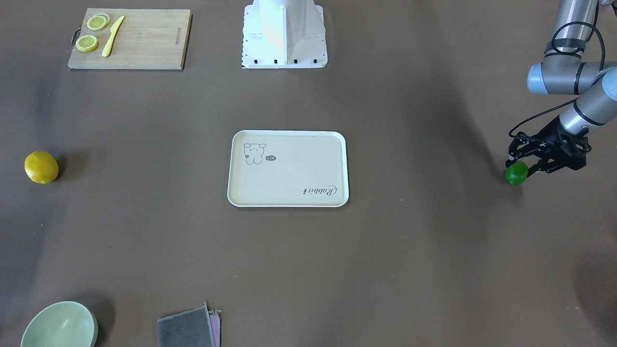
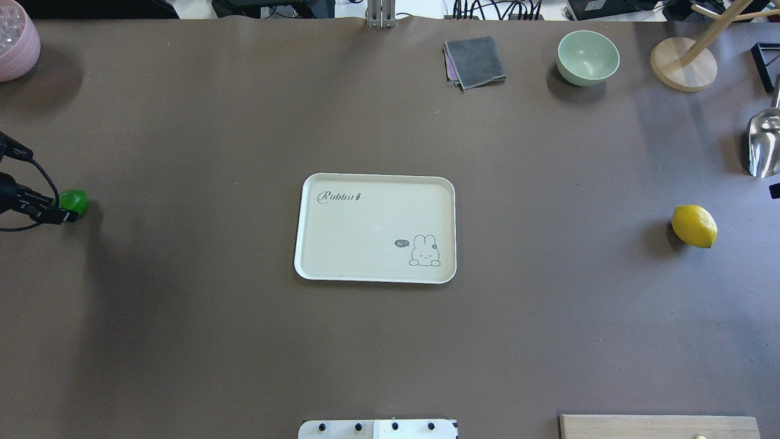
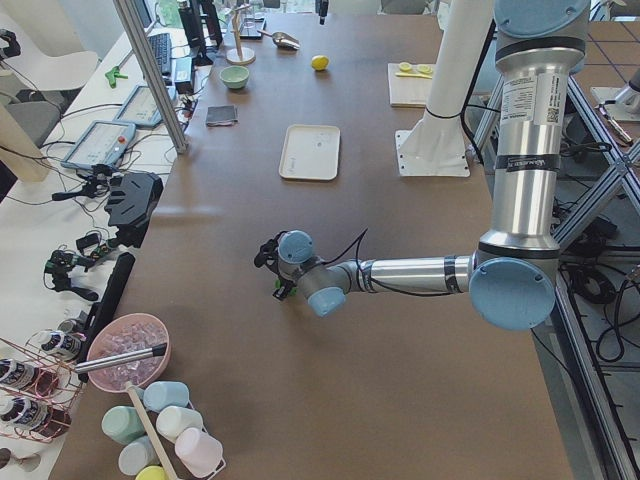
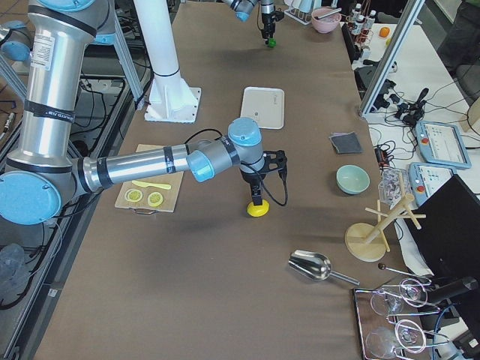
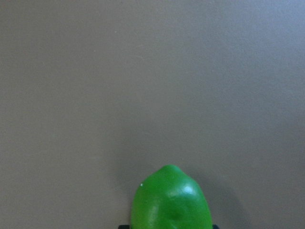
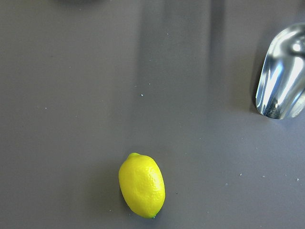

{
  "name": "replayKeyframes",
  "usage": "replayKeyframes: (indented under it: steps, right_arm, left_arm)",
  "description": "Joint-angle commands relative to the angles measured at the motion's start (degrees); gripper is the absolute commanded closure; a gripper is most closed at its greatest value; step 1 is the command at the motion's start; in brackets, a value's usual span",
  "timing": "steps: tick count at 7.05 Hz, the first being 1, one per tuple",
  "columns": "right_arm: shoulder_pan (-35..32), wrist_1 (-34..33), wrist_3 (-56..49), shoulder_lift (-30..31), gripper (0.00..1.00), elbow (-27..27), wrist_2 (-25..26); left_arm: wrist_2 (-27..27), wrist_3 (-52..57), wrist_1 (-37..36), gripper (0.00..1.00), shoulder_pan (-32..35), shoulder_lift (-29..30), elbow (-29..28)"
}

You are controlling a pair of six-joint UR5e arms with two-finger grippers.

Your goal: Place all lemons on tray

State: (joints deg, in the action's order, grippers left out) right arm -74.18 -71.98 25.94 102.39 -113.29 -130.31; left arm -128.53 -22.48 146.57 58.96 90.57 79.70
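The green lemon (image 1: 516, 174) lies at the table's far left end, well away from the tray (image 1: 288, 202). My left gripper (image 1: 521, 166) is down at it, a fingertip pressed against each side; in the left wrist view the green lemon (image 5: 171, 202) fills the bottom centre. The yellow lemon (image 1: 41, 166) lies alone at the table's right end, and the right wrist view looks down on it (image 6: 142, 185). My right gripper (image 4: 256, 196) shows in the exterior right view, above that lemon; I cannot tell if it is open. The tray (image 2: 375, 177) holds nothing.
A wooden cutting board (image 1: 144, 43) with lemon slices (image 1: 87, 43) and a yellow knife (image 1: 112, 42) sits beside the robot base (image 1: 284, 33). A green bowl (image 1: 59, 325), grey cloth (image 1: 187, 328), metal scoop (image 2: 765, 143) and wooden stand (image 2: 682, 64) line the far edge.
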Motion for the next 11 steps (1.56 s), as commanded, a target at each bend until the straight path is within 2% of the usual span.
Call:
replayKeyframes:
  steps: [1, 2, 3, 4, 6, 8, 9, 10, 11]
  right_arm:
    - [0.0, 0.0, 0.1, 0.0, 0.0, -0.1, 0.0]
    - [0.0, 0.0, 0.1, 0.0, 0.0, -0.1, 0.0]
    - [0.0, 0.0, 0.2, 0.0, 0.0, -0.1, 0.0]
    - [0.0, -0.1, 0.3, 0.0, 0.0, 0.0, 0.0]
    - [0.0, -0.1, 0.4, 0.0, 0.0, 0.0, 0.0]
    - [0.0, -0.1, 0.5, 0.0, 0.0, 0.2, 0.0]
    - [0.0, -0.2, 0.5, 0.0, 0.0, 0.3, 0.1]
    - [0.0, -0.1, 0.5, -0.1, 0.0, 0.4, 0.1]
    - [0.0, -0.1, 0.4, -0.1, 0.0, 0.4, 0.0]
  left_arm:
    - [-1.0, -1.6, -0.6, 1.0, -0.1, 1.3, 4.0]
    - [-3.4, -9.1, 0.0, 1.0, -0.1, 4.8, 4.0]
    - [-3.0, -16.6, 0.2, 1.0, -0.2, 9.3, 4.2]
    - [-2.7, -21.0, 0.7, 1.0, -3.3, 12.2, 4.2]
    - [5.4, -33.6, 1.2, 1.0, -13.6, 20.2, 4.5]
    - [19.6, -41.9, 0.7, 1.0, -25.1, 27.4, 4.2]
    - [22.7, -43.0, 0.0, 1.0, -26.9, 29.6, 3.8]
    - [22.9, -42.8, -0.1, 1.0, -27.1, 30.1, 3.0]
    - [23.0, -42.4, 0.0, 0.25, -27.1, 29.7, 2.8]
